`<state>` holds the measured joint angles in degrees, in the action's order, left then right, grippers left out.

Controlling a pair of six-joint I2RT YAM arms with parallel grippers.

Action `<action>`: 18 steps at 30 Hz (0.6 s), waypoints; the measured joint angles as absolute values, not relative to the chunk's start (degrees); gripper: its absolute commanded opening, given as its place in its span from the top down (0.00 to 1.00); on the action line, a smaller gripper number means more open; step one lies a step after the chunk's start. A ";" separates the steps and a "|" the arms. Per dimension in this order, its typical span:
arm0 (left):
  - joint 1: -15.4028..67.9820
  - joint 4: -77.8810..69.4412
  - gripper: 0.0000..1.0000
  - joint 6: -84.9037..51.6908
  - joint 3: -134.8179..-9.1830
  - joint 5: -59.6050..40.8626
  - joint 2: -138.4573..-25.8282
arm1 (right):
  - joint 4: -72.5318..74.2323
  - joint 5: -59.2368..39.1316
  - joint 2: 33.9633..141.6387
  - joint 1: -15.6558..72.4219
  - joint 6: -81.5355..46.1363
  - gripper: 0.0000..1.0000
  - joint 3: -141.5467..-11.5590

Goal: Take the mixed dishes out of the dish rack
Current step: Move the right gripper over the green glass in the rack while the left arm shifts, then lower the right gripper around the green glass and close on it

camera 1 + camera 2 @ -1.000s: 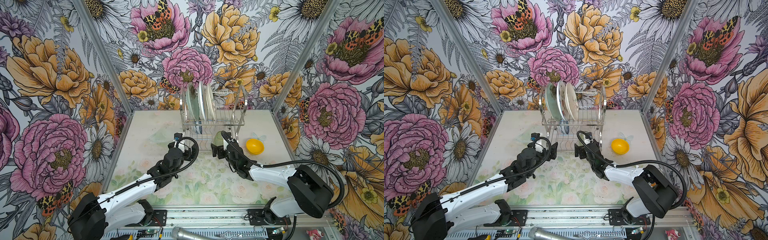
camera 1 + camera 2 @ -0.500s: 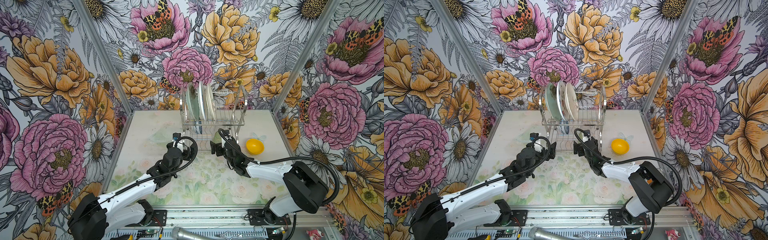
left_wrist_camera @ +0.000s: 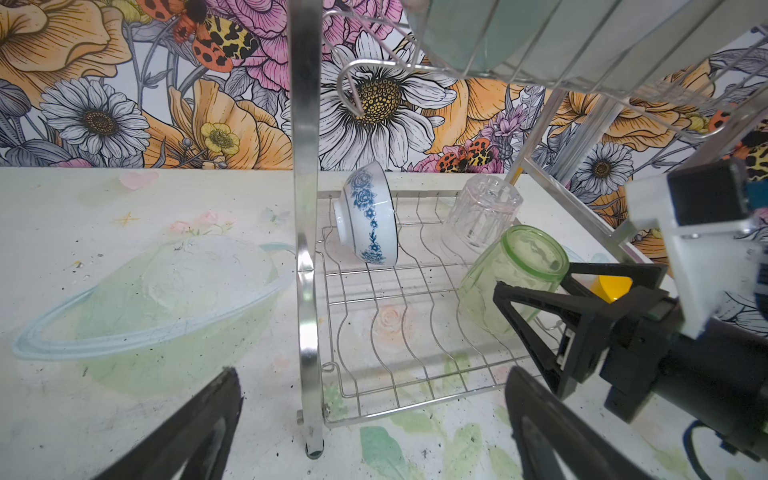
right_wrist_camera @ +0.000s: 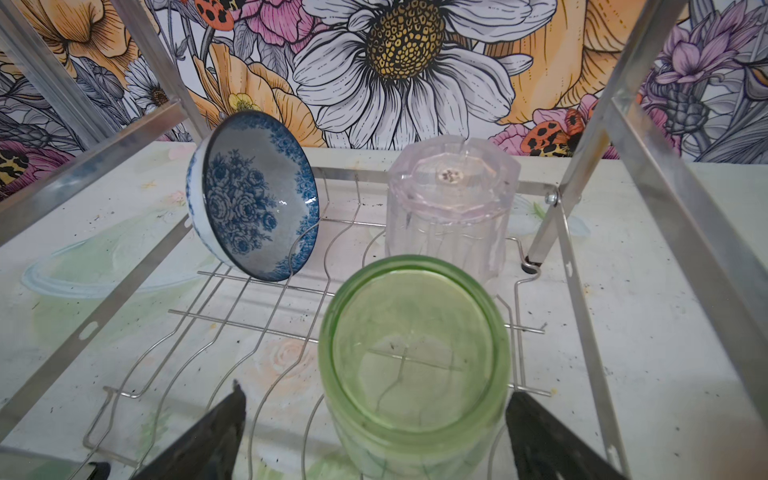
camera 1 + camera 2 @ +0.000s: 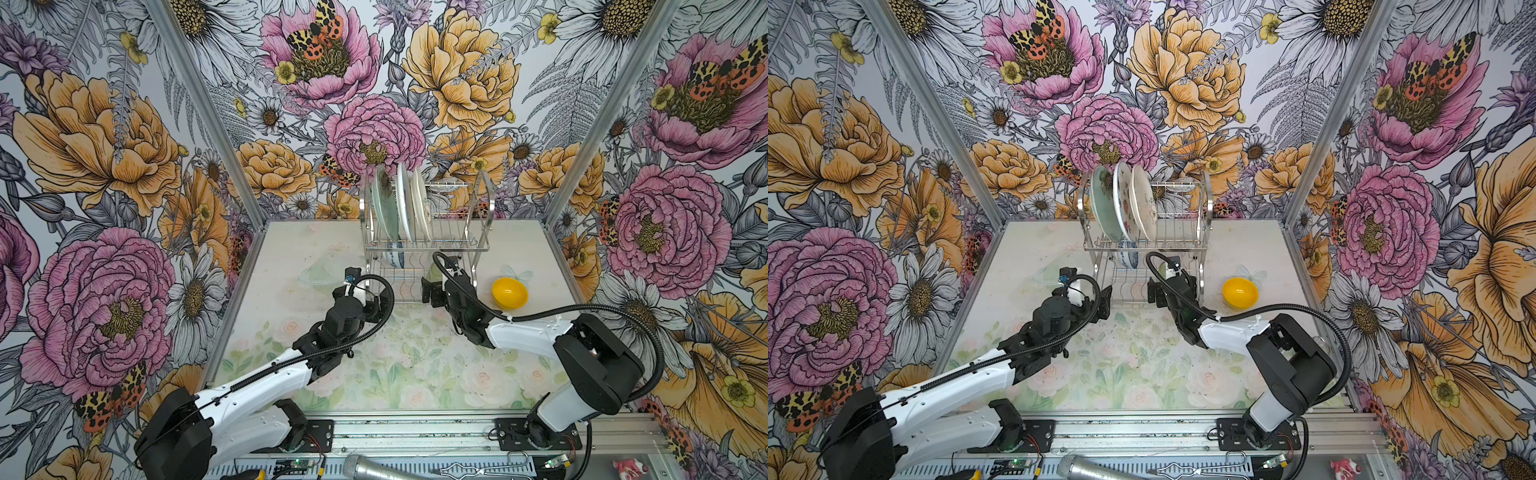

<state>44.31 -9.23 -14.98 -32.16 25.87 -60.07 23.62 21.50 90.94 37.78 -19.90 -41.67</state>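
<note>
Top views: dish rack (image 5: 428,245) is standing at the back of the table (image 5: 415,374). 3 plates are sitting on edge in its upper tier: pale green plate (image 5: 384,208), white plate (image 5: 404,203), cream plate (image 5: 1144,208). Yellow bowl (image 5: 510,292) is already lying off the rack, on the table near the rack's right side. Left gripper (image 5: 376,303) is hovering at the rack's front left corner, jaws spread, carrying nothing. Right gripper (image 5: 432,289) is reaching into the rack's lower tier from the front, jaws also spread wide.

Left wrist view: blue-and-white bowl (image 3: 368,216) is leaning on edge at the lower tier's back left. Clear tumbler (image 3: 482,212) is sitting at the back right. Green tumbler (image 3: 513,278) is tilting just in front of it, with the right claw flanking it.

Right wrist view: the green tumbler's round end is facing the camera between 2 open fingers (image 4: 216,428); nothing is being gripped yet.

Likely step: grabbing the green tumbler. Doing it well probably means pushing in until both pads are straddling the body, closing gently on the slick glass, then drawing it out the rack's front, staying under the upper tier and off the clear tumbler.
</note>
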 measured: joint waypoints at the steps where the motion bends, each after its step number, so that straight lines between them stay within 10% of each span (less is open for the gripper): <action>1: 44.31 -9.23 0.01 -14.98 -32.18 25.87 -59.96 | 23.62 21.93 91.35 37.78 -20.08 0.00 -41.74; 18: 43.70 -9.23 0.01 -15.00 -32.12 25.87 -59.88 | 24.62 26.87 95.35 37.45 -21.41 0.13 -44.53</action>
<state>43.70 -9.23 -15.00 -32.12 25.87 -59.88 24.62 26.87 95.35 37.45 -21.41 -44.53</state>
